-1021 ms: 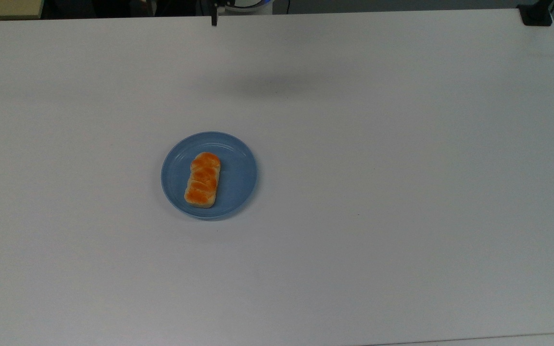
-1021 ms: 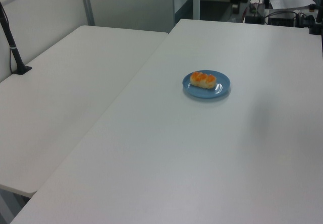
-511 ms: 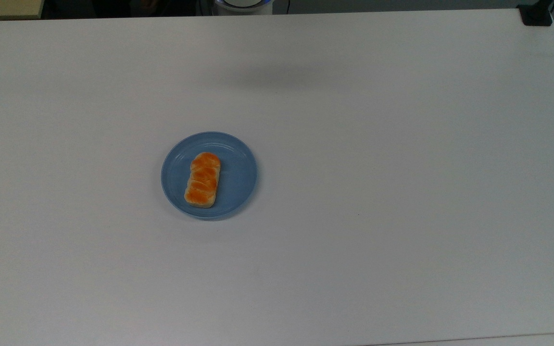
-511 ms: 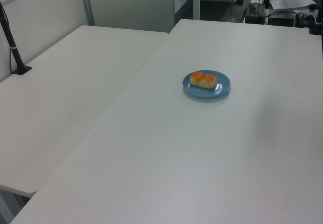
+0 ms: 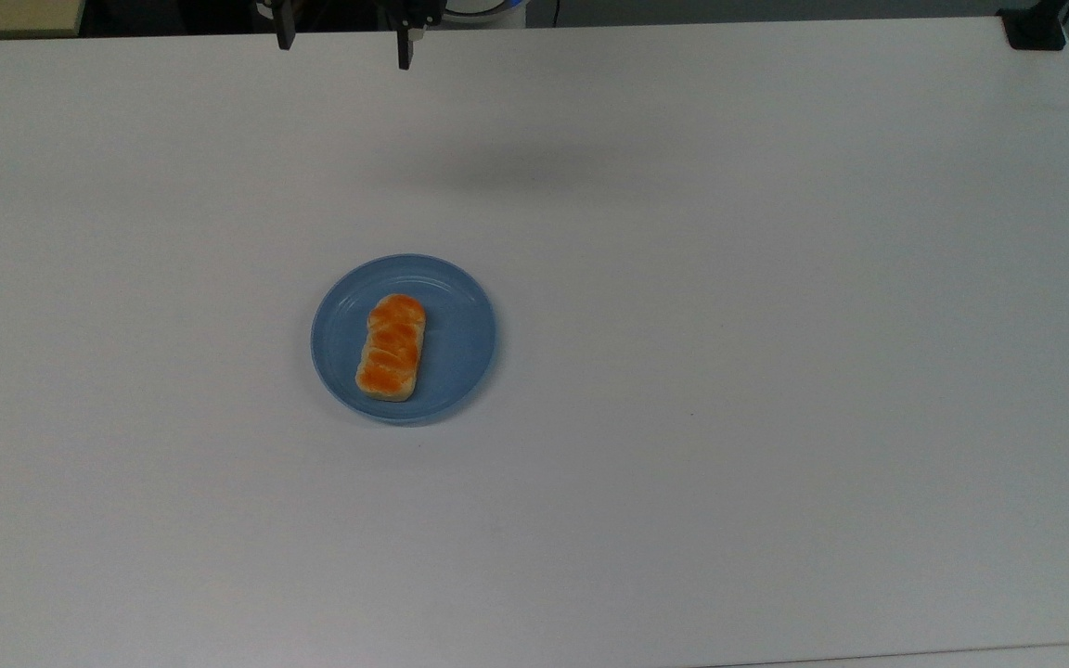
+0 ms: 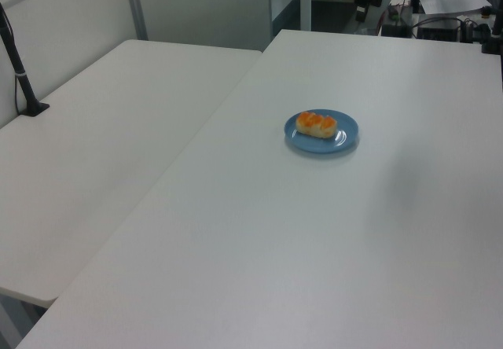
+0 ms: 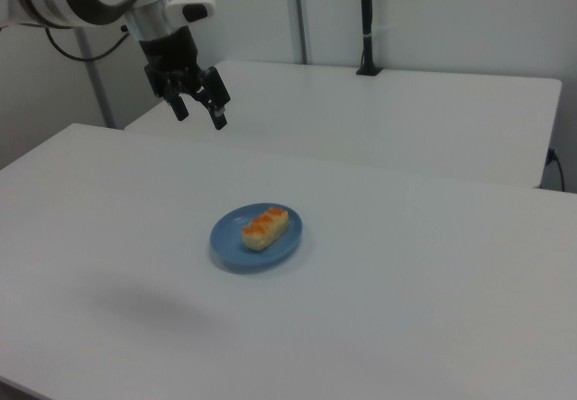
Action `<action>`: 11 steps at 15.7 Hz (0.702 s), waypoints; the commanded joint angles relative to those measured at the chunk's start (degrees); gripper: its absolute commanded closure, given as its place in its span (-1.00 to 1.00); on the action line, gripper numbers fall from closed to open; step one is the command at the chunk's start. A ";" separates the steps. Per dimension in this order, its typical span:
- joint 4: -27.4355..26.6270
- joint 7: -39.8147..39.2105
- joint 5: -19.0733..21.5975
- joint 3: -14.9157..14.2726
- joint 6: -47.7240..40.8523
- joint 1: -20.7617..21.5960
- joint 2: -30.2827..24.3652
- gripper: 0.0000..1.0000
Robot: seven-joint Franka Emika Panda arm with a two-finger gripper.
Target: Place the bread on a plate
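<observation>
The bread, a small loaf with an orange-brown glazed top, lies on the round light-blue plate left of the table's middle in the top view. Nothing holds it. Bread and plate also show in the right view, and again in the left view as bread on plate. My gripper hangs open and empty at the far edge of the table, well above and beyond the plate. In the right view the gripper hovers high behind the plate, its black fingers spread apart.
The white table is broad and bare around the plate. A black clamp base sits at the top view's top right corner. A second white table adjoins at the left view's left, with a black post on it.
Both gripper fingers have come into the top view at its upper edge; half a second ago only one showed. Bread and plate have not moved.
</observation>
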 commanded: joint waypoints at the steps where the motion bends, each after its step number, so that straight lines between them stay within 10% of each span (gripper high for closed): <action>1: -0.21 0.20 0.64 -0.17 -4.11 -0.47 -1.31 -1.00; 11: 2.16 -9.19 1.33 -0.26 -7.80 -1.79 -0.61 -1.00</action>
